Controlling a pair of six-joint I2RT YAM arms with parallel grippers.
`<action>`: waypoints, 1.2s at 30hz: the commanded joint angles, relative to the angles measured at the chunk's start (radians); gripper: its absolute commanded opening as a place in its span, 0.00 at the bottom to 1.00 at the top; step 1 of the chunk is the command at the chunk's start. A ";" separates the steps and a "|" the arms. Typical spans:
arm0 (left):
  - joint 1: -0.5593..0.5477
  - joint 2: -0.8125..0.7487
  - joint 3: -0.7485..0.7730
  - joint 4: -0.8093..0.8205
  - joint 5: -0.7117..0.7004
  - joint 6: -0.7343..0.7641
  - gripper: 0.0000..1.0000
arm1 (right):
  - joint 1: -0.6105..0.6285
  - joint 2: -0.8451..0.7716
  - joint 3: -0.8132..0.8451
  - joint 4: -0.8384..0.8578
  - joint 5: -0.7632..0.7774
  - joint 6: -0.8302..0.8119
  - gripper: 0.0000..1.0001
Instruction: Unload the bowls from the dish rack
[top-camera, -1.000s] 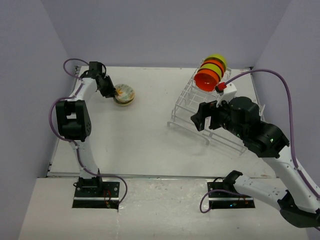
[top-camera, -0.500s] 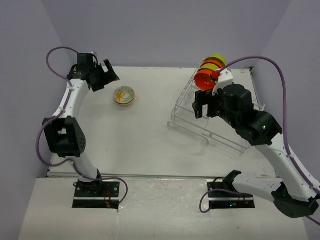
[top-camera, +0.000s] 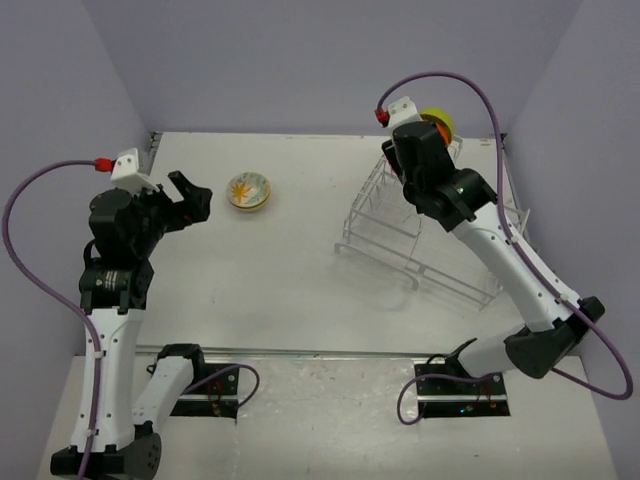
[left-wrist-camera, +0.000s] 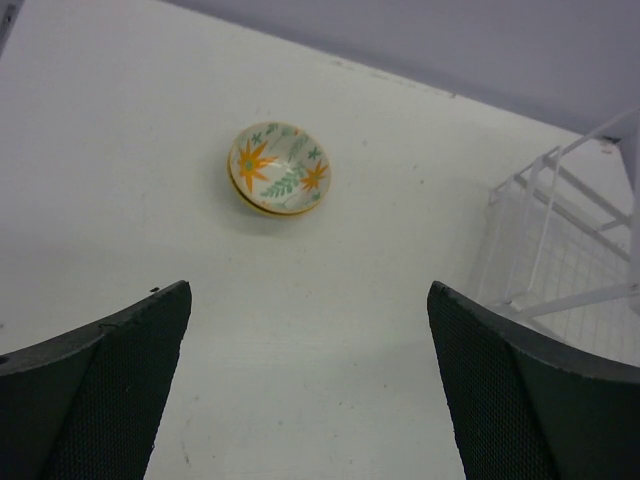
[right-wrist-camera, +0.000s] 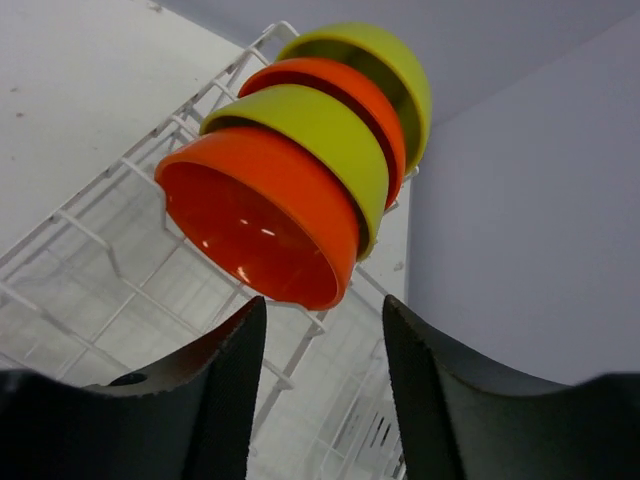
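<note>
Right gripper is half spread and pinching nothing. Its fingers sit just below the lower rim of the front orange bowl, lined up so the rim can drop into the gap. My read: it's about to pinch that rim, not clamped yet. That bowl is the outermost of four nested on edge. Behind it are a lime bowl, a second orange and a second lime, all leaning in the upright slots at the far end of the rack. Taking the front one first makes sense, since it blocks access to the others. The risk is that the nested stack drags along or tips when the first one is pulled. Left gripper is spread wide and empty, hanging above the tabletop. It points at the patterned bowl, which sits upright on the tabletop, well apart from the rack and already unloaded. It looks like it rests inside or on a yellow bowl, but I can't tell for sure. Left arm is well clear of the right arm's work area.
</note>
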 joint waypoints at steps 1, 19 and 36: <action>0.000 -0.009 -0.105 -0.038 -0.017 0.071 1.00 | -0.021 0.045 0.029 0.115 0.077 -0.132 0.49; -0.014 -0.028 -0.255 0.037 0.022 0.088 1.00 | -0.044 0.153 -0.047 0.249 0.129 -0.209 0.23; -0.014 0.038 -0.133 0.045 0.108 0.062 1.00 | -0.018 0.044 -0.069 0.249 0.180 -0.189 0.00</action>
